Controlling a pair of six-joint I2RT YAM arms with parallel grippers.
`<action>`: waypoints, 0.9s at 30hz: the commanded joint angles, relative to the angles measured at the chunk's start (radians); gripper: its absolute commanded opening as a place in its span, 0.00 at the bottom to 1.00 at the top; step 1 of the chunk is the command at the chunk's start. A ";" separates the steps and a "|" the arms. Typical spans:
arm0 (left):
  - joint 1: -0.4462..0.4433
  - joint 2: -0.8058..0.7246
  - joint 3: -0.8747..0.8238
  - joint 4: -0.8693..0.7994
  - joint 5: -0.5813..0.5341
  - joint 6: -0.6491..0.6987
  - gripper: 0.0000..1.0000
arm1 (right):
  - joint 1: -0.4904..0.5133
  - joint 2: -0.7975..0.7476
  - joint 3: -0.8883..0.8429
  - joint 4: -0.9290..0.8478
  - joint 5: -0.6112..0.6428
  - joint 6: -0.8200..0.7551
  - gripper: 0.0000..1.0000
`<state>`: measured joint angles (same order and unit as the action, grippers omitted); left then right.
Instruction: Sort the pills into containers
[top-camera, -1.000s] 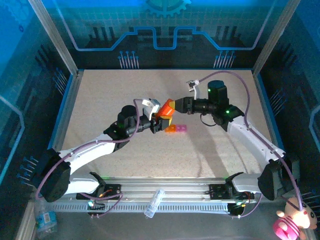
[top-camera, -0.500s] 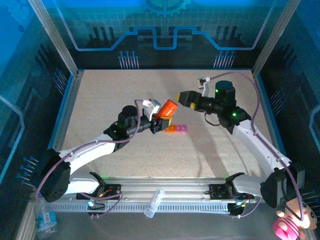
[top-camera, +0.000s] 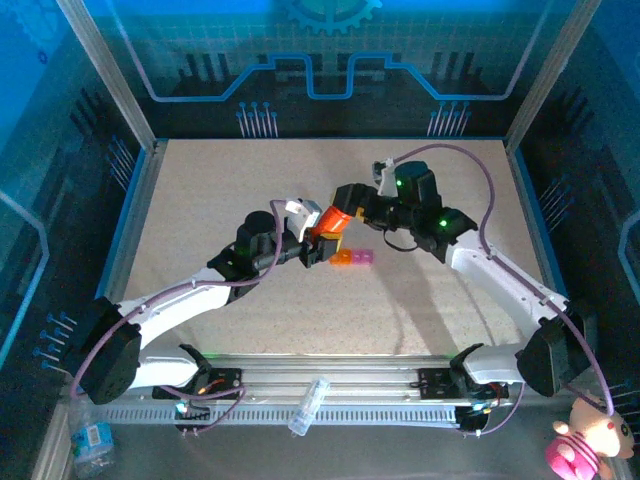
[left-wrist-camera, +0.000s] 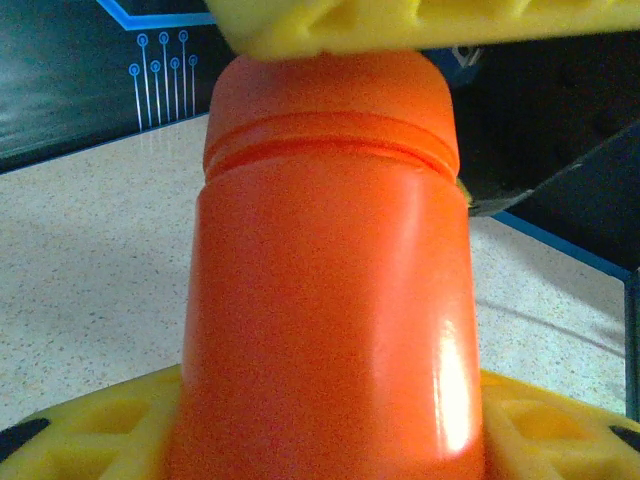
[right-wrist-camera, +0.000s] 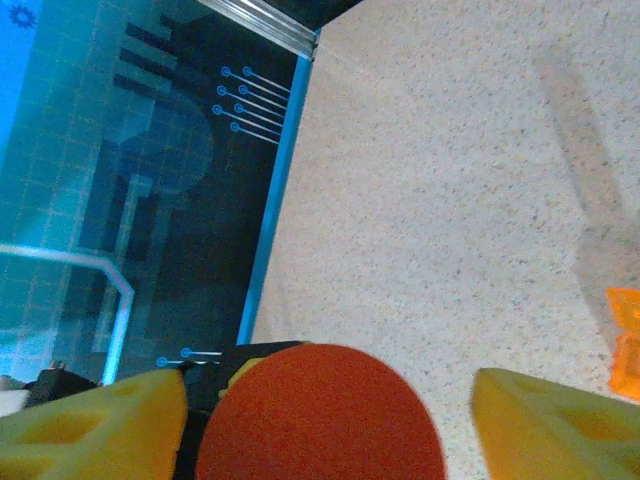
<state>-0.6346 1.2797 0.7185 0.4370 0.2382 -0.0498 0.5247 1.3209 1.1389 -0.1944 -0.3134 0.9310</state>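
An orange pill bottle (top-camera: 333, 222) hangs tilted above the table, and my left gripper (top-camera: 323, 240) is shut on its body (left-wrist-camera: 320, 300). My right gripper (top-camera: 346, 203) is open at the bottle's top, its yellow fingers (right-wrist-camera: 110, 415) standing on either side of the round cap (right-wrist-camera: 320, 415) with small gaps. One of those fingers (left-wrist-camera: 400, 25) shows above the cap (left-wrist-camera: 330, 100) in the left wrist view. The containers (top-camera: 352, 257), a short orange and pink strip, lie on the table just below the bottle; their orange end (right-wrist-camera: 626, 335) shows in the right wrist view. The pills are hidden.
The speckled table (top-camera: 250, 180) has a blue raised rim (top-camera: 135, 210) on its left, back and right sides. A clear tube (top-camera: 308, 405) lies on the front rail between the arm bases. A pink plush toy (top-camera: 590, 440) sits off the table at the near right.
The right gripper was closed at the cap, drew back to the right and opened, and has now returned with its fingers either side of the cap. The left arm and bottle held still.
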 joint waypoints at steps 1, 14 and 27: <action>0.001 -0.029 0.015 0.024 -0.014 0.013 0.00 | 0.014 -0.009 -0.001 0.009 0.008 0.003 0.63; 0.003 -0.057 0.015 0.070 0.094 -0.085 0.00 | -0.127 -0.017 -0.124 0.315 -0.484 -0.383 0.50; 0.003 -0.062 0.033 0.007 0.017 -0.033 0.00 | -0.184 -0.112 -0.186 0.371 -0.230 -0.017 0.87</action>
<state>-0.6357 1.2476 0.7185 0.4435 0.3069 -0.1238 0.3515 1.2705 0.9798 0.1188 -0.6922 0.7425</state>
